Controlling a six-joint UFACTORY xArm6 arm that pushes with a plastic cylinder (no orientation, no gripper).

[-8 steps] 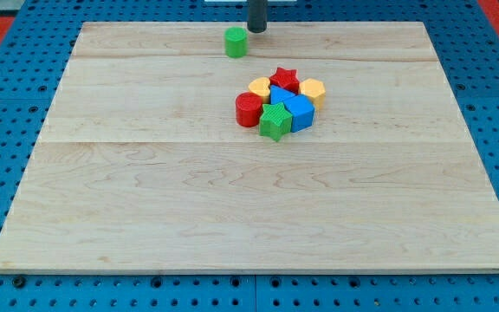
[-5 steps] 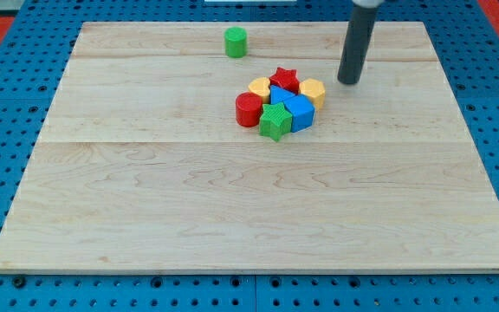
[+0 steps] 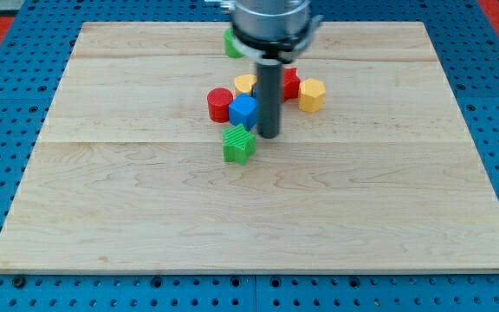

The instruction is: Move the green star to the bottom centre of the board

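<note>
End effector tip [image 3: 268, 135] just right of green star [image 3: 239, 145], seemingly touching blue block [image 3: 243, 111]; no jaws.

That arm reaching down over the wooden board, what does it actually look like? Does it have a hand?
No hand. It ends in a straight, dark grey rod, round and plain, with no markings or cables showing. The rod hangs from a wider, silvery-grey round collar with a dark band at the view's top. My tip is simply the rod's blunt lower end.
</note>
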